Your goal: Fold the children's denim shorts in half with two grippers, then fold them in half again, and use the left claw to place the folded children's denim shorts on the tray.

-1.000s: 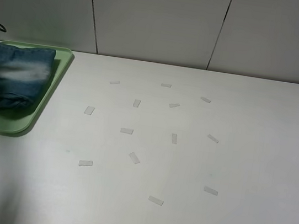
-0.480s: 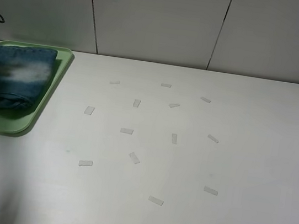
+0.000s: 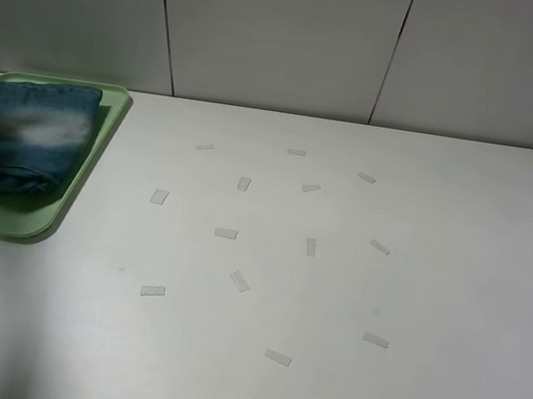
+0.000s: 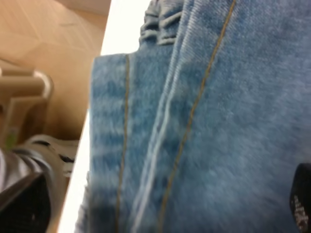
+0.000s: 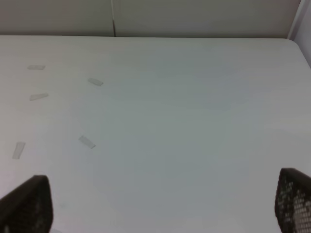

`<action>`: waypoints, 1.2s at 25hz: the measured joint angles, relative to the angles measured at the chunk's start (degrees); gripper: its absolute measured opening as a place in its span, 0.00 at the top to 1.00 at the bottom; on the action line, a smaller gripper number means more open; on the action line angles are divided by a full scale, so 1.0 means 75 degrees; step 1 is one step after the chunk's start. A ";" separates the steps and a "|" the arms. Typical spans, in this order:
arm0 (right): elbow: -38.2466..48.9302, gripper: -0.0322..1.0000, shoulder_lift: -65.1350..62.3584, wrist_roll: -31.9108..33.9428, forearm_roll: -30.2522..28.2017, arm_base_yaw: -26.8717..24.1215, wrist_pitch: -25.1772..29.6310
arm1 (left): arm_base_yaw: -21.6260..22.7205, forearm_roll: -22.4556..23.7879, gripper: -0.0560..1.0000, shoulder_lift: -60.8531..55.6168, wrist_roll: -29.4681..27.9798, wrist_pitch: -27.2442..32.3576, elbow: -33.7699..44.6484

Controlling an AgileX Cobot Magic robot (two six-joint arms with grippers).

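Note:
The folded children's denim shorts [image 3: 19, 137] lie on the pale green tray [image 3: 86, 179] at the table's far left, faded patch facing up. The left wrist view shows the denim [image 4: 204, 121] very close, filling the space between the fingers. My left claw [image 4: 164, 204] is open, with one fingertip [image 4: 24, 206] and the other [image 4: 303, 199] far apart over the cloth. In the exterior view it is almost wholly beyond the left edge. My right gripper [image 5: 155, 204] is open and empty above bare table, and is out of the exterior view.
Several small pale tape strips [image 3: 239, 280] are scattered over the middle of the white table [image 3: 453, 285]. A panelled wall [image 3: 290, 34] runs behind it. In the left wrist view, floor and a chair-like frame [image 4: 29, 92] show past the table's left edge.
The shorts have stayed in nearly the same place on the tray. The bit of left claw seen at the left edge has drawn almost out of the exterior view.

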 joint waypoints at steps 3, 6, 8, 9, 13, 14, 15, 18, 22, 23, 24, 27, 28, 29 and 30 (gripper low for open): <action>0.0000 0.30 0.0000 0.0000 0.0000 0.0000 0.0000 | -0.0157 -0.0247 0.01 -0.0199 -0.0047 0.0562 0.0000; 0.0000 0.30 0.0000 0.0000 0.0000 0.0000 0.0000 | -0.0457 -0.0388 0.01 -0.0365 -0.0084 0.1121 0.0000; 0.0000 0.30 0.0000 0.0000 0.0000 0.0000 0.0000 | -0.0814 -0.0413 0.01 -0.0502 -0.0093 0.1483 0.0000; 0.0000 0.30 0.0000 0.0000 0.0000 0.0000 0.0000 | -0.0973 -0.0405 0.01 -0.0579 -0.0099 0.1651 0.0000; 0.0000 0.30 0.0000 0.0000 0.0000 0.0000 0.0000 | -0.1707 -0.0260 0.01 -0.0930 -0.0099 0.2522 0.0000; 0.0000 0.30 0.0000 0.0000 0.0000 0.0000 0.0000 | -0.1876 -0.0169 0.01 -0.1013 -0.0099 0.2719 0.0000; 0.0000 0.30 0.0000 0.0000 0.0000 0.0000 0.0000 | -0.1876 -0.0169 0.01 -0.1013 -0.0099 0.2719 0.0000; 0.0000 0.30 0.0000 0.0000 0.0000 0.0000 0.0000 | -0.2343 0.0157 0.01 -0.1461 -0.0107 0.3684 0.0000; 0.0000 0.30 0.0000 0.0000 0.0000 0.0000 0.0000 | -0.2596 0.0283 0.02 -0.2055 -0.0107 0.4637 0.0000; 0.0000 0.30 0.0000 0.0000 0.0000 0.0000 0.0000 | -0.2596 0.0283 0.02 -0.2055 -0.0107 0.4637 0.0000; 0.0000 0.30 0.0000 0.0000 0.0000 0.0000 0.0000 | -0.2632 0.0307 0.03 -0.2225 -0.0107 0.4721 0.0000; 0.0000 0.30 0.0000 0.0000 0.0000 0.0000 0.0000 | -0.2651 0.0310 0.03 -0.2935 -0.0107 0.4723 0.0036; 0.0000 0.30 0.0000 0.0000 0.0000 0.0000 0.0000 | -0.2651 0.0310 0.03 -0.3163 -0.0107 0.4723 0.0100; 0.0000 0.30 0.0000 0.0000 0.0000 0.0000 0.0000 | -0.2651 0.0310 0.03 -0.3373 -0.0107 0.4728 0.0225; 0.0000 0.30 0.0000 0.0000 0.0000 0.0000 0.0000 | -0.2651 0.0310 0.03 -0.3603 -0.0107 0.4728 0.0363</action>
